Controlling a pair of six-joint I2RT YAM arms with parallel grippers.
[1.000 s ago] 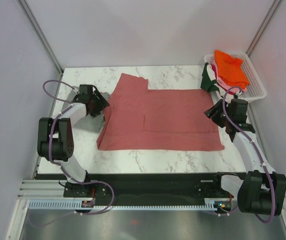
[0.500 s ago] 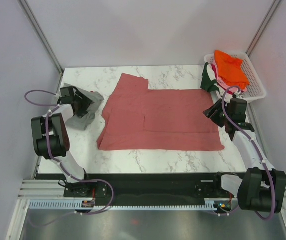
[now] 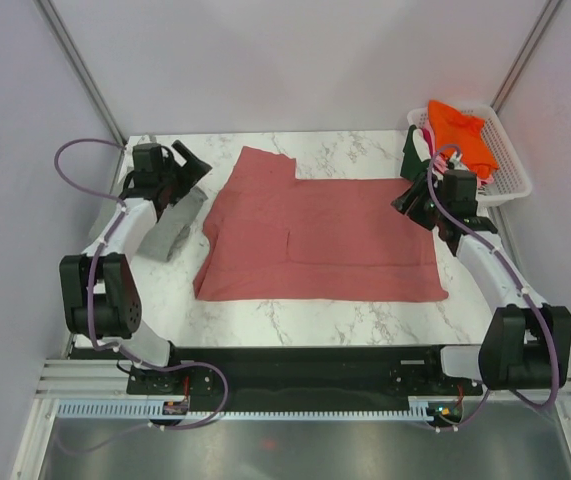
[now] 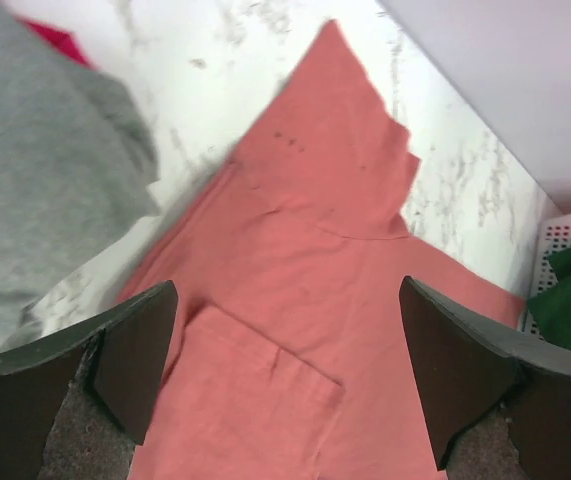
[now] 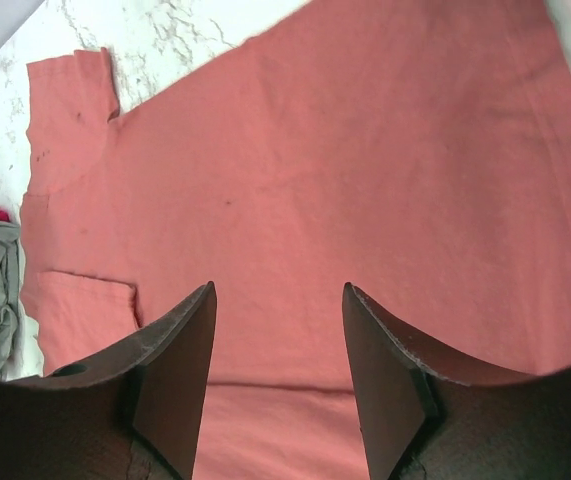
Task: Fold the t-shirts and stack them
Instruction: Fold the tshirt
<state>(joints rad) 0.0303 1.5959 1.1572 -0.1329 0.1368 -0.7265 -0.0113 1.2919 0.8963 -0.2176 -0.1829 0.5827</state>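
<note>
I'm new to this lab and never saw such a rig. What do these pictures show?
Two robot arms are bolted at the near edge of a marble table. One picture looks down from above and behind; the other two come from a camera on each wrist, so the dark wedges there are that arm's own fingers. A salmon-pink t-shirt lies spread in the middle, a grey t-shirt at the left, and a white basket at the far right holds an orange t-shirt, a dark green one at its rim. The left gripper and right gripper are open, holding nothing.
</note>
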